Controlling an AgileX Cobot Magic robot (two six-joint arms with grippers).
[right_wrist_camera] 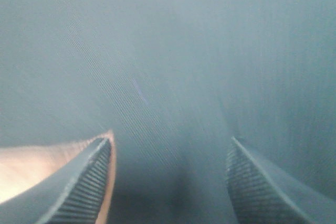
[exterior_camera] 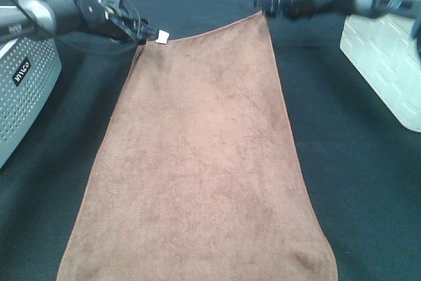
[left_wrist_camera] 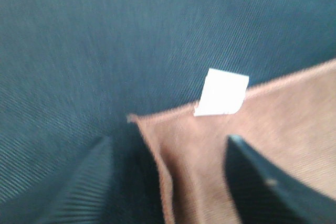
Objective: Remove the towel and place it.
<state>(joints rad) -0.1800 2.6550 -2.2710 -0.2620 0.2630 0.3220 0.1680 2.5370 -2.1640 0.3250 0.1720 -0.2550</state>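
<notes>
While the brown towel lay mostly flat on the dark counter, reaching from 12 to 6 o'clock, both sets of jaws stood apart: the left gripper over its tagged 11 o'clock corner, the right gripper beside the 1 o'clock corner.
</notes>
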